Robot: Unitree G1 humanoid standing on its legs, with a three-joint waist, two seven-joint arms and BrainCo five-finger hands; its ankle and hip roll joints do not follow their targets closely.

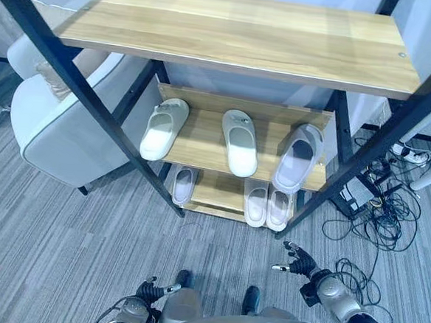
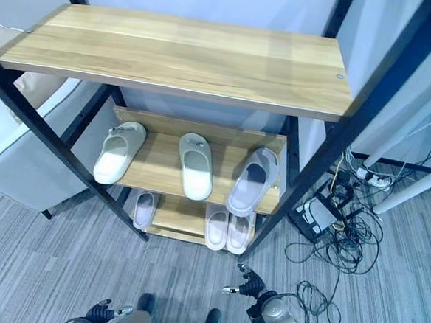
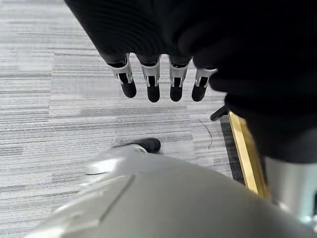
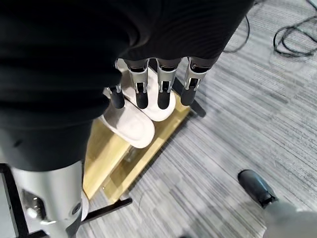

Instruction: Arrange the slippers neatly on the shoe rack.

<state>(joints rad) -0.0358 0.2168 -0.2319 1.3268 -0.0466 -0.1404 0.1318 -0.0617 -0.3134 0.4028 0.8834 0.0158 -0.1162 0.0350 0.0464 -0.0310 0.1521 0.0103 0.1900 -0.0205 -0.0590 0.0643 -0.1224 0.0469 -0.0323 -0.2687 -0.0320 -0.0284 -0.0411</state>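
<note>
The shoe rack (image 1: 239,30) stands in front of me with wooden shelves on a black frame. On its middle shelf lie a cream slipper (image 1: 162,128) at the left, a second cream slipper (image 1: 239,142) in the middle, and a grey slipper (image 1: 298,158) at the right, tilted with its heel over the front edge. The bottom shelf carries one pale slipper (image 1: 183,186) at the left and a pale pair (image 4: 132,130) side by side at the right. My left hand (image 3: 151,82) hangs open and empty over the carpet. My right hand (image 4: 163,89) is open and empty, low in front of the pair.
A light grey armchair (image 1: 63,121) stands against the rack's left side. Tangled black cables and a power strip (image 1: 376,195) lie on the carpet to the right of the rack. Grey carpet (image 1: 62,239) stretches between me and the rack.
</note>
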